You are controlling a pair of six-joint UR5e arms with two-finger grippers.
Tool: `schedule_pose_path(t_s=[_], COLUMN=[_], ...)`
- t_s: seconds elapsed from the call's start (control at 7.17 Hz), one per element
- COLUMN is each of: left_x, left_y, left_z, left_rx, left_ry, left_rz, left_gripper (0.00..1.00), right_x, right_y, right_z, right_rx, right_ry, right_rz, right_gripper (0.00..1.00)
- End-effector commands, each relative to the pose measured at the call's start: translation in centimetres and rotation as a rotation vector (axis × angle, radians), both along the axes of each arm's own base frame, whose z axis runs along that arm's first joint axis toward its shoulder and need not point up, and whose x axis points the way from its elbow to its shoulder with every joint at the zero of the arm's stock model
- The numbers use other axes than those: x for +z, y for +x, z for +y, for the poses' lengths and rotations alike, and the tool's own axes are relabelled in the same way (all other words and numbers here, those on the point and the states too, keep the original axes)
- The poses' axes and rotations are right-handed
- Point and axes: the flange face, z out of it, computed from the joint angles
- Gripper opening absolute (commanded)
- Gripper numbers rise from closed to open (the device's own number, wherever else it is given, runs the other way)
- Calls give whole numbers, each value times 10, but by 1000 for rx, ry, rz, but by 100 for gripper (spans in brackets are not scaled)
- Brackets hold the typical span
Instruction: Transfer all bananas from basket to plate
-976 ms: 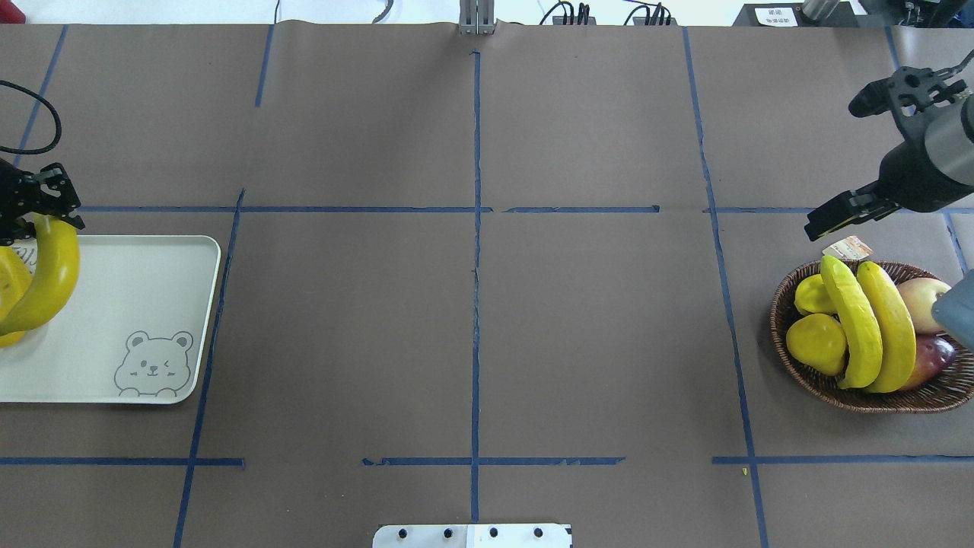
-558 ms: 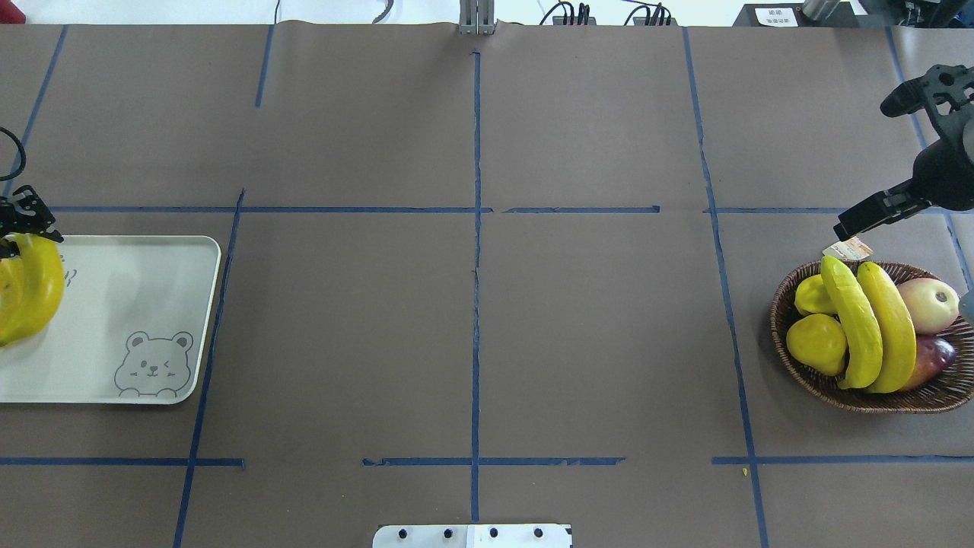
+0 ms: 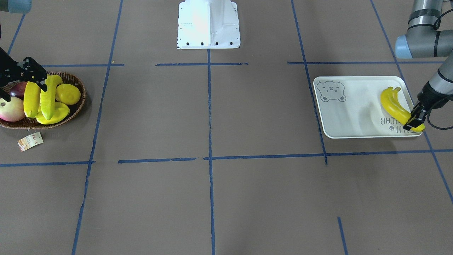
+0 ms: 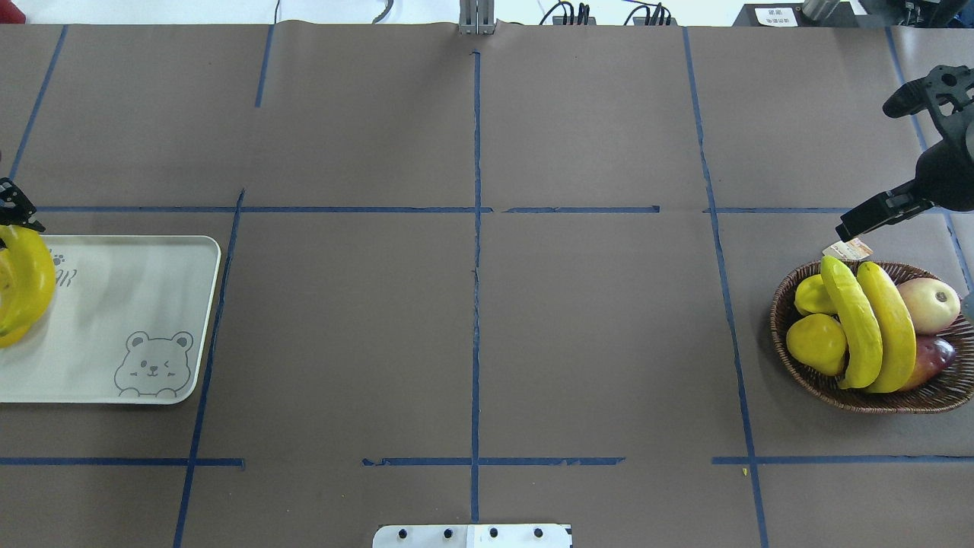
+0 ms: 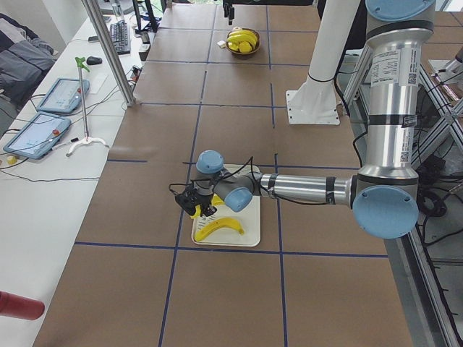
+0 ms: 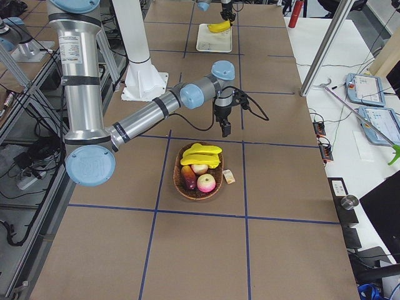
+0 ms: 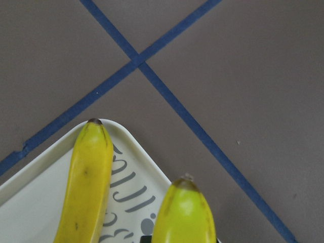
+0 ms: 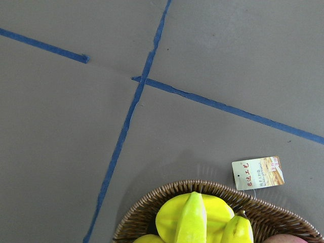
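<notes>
Left hand (image 3: 413, 124) clasping banana (image 3: 396, 109) tip, cropped overhead

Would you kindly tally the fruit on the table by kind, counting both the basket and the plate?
Bananas: 4 (two in the basket, two at the plate)
Starfruit: 1
Lemon: 1
Pale reddish apple-like fruit: 2
Dark red fruit: 1
Total: 9
</notes>
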Motion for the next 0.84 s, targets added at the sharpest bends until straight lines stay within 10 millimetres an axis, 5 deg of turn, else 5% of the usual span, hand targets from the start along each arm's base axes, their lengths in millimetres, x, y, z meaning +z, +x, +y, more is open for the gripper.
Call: schedule_pose_path(t_s=[0.0, 0.28, 0.42, 0.7], left_x=[20, 15, 14, 12], left_y=[-1, 0, 0, -2], left_z=[1, 0, 1, 3], left_rx=[-20, -11, -13, -8], left_ry=[11, 27, 32, 47], left_rz=[13, 16, 16, 21], left_gripper=[9, 53, 99, 99], right_x=[-1, -1, 1, 4], right_y=[1, 1, 2, 4], right_z=[0, 0, 1, 2], right_rx=[1, 1, 3, 6], right_ry=[1, 1, -1, -7], right_rz=[-1, -1, 1, 4], right_gripper=[100, 100, 100, 100])
